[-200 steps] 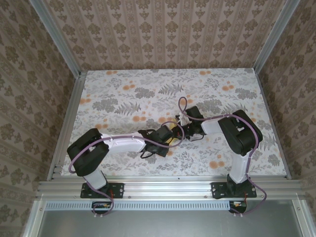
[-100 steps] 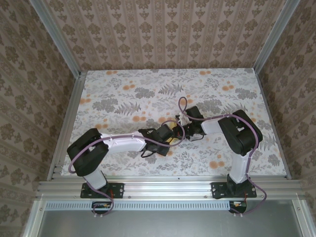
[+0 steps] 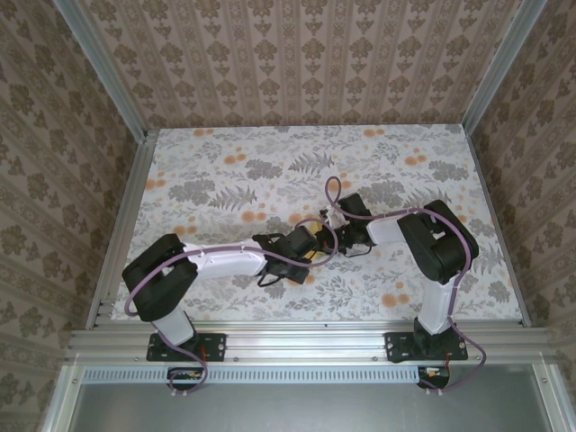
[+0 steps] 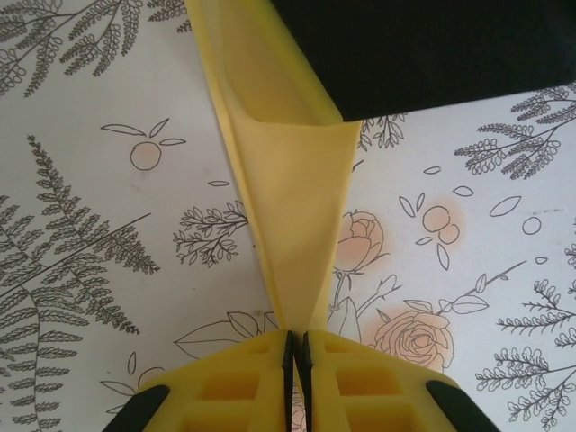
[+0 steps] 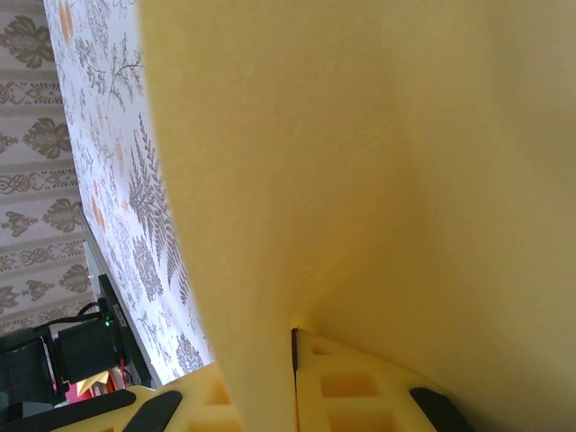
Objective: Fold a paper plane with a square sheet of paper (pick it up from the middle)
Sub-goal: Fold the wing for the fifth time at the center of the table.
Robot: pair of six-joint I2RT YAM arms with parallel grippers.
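Observation:
The yellow sheet of paper (image 4: 292,207), folded into a long tapering wedge, hangs above the floral table between both grippers. In the left wrist view its narrow end runs down into my left gripper (image 4: 297,340), whose yellow fingers (image 4: 234,378) are shut on it. The wide end passes under a black body (image 4: 432,45) at the top. In the right wrist view the paper (image 5: 378,162) looms close, and my right gripper (image 5: 294,346) is shut on its edge. From above, the left gripper (image 3: 310,245) and right gripper (image 3: 338,236) meet nose to nose near the table's middle.
The table (image 3: 225,180) carries a grey fern and orange flower print. Aluminium rails (image 3: 117,234) and papered walls close it in on three sides. A purple cable loop (image 3: 333,193) rises behind the right gripper. Both arm bases (image 3: 180,342) sit at the near edge.
My left gripper's jaws have narrowed onto the paper's end. Both arms have hardly moved.

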